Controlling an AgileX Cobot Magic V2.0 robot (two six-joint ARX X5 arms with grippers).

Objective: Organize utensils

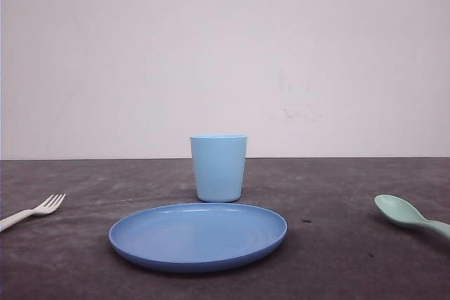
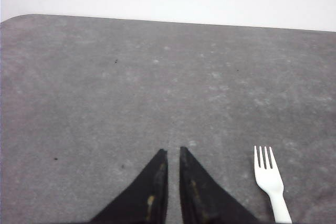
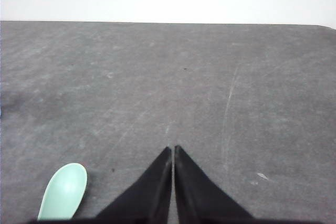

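Left claw (image 2: 171,153) clenched, empty, above the counter (image 2: 157,87); fork (image 2: 270,179) flat just beside it, untouched. Right claw (image 3: 172,150) likewise clenched; spoon (image 3: 64,190) near its other side. Both utensils probably light, stiff, slippery plastic: grip mid-handle

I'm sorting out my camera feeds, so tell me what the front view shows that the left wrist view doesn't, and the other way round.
Front view alone: the light blue cup behind the round blue plate, and the mint-green spoon at the right edge. Left wrist view alone: the left gripper, its black fingers nearly together, holding nothing. Shared: the white fork lying on the dark grey table.
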